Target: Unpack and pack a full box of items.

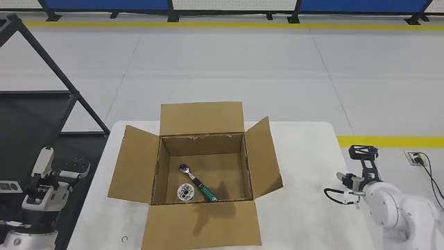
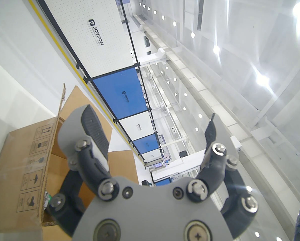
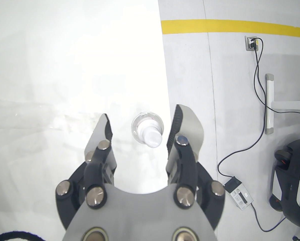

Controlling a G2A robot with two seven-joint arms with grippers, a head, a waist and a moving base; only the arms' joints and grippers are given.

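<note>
On table point(image 1: 305, 153), brown box point(image 1: 201, 118) holding green-handled ratchet point(image 1: 199, 182), perhaps tape point(image 1: 185, 192), left end effector point(image 2: 150, 112) spread, right end effector point(image 3: 141, 114) spread

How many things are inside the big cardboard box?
2. A wrench with a green handle lies on the floor of the box, and a small round white thing sits beside it, toward the near wall. More could hide behind that wall.
</note>
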